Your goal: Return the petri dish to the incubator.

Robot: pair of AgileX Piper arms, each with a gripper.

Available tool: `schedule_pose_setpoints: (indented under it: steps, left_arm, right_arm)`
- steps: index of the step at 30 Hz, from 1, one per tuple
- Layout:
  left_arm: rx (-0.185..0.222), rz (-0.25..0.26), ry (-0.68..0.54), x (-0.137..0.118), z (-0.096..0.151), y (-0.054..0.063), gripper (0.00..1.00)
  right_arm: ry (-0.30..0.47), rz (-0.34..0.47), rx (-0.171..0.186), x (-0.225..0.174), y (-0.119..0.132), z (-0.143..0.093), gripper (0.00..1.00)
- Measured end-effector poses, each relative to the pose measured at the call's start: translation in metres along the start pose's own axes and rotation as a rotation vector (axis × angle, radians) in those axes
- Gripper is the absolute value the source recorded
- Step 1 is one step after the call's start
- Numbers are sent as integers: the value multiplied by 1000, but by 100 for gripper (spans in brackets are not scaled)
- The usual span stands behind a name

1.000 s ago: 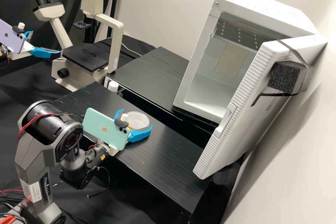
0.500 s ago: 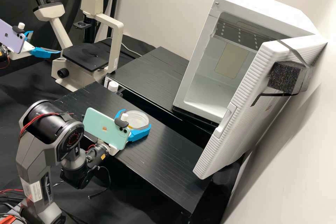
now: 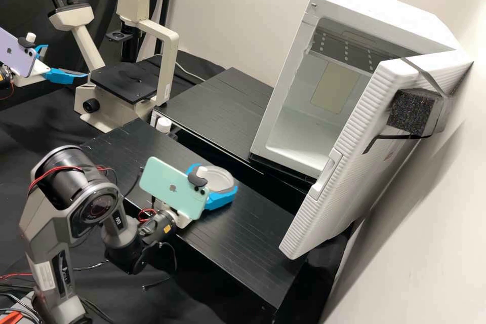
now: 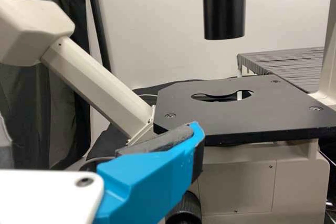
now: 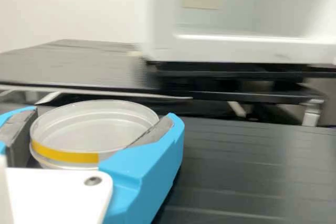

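Observation:
In the high view my right gripper (image 3: 216,179), below the green phone, is shut around the sides of the clear round petri dish (image 3: 221,180) over the front black platform. Close up in the right wrist view, the level dish (image 5: 97,127) with its yellow band sits between both fingers of the right gripper (image 5: 102,116); any gap under it cannot be told. My left gripper (image 3: 66,62) stands open at the far left beside the microscope; the left wrist view shows one finger of the left gripper (image 4: 152,174) before the microscope stage. The white incubator (image 3: 306,136) has its door open.
The incubator door (image 3: 349,162) juts toward the front at the right. A gap separates the front platform (image 3: 253,243) from the rear one (image 3: 217,106). The microscope (image 3: 169,61) stands at the back left, a white-capped bottle (image 3: 163,125) between the platforms.
My right gripper has moved with the dish to the right in the high view. The left arm has kept still.

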Motion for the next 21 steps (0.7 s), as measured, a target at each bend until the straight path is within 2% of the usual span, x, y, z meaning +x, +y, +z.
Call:
schedule_pose_setpoints:
  steps: [8,15,18,21]
  left_arm:
    - [0,0,0,0,0,0,100]
    - [0,0,0,0,0,0,100]
    - [0,0,0,0,0,0,100]
    - [0,0,0,0,0,0,100]
  right_arm:
    - [-23,146,-17,58,39,21,0]
    - [-61,209,-33,115,73,32,0]
    - [-80,233,-32,134,86,36,0]
    - [-110,271,-8,149,98,40,0]
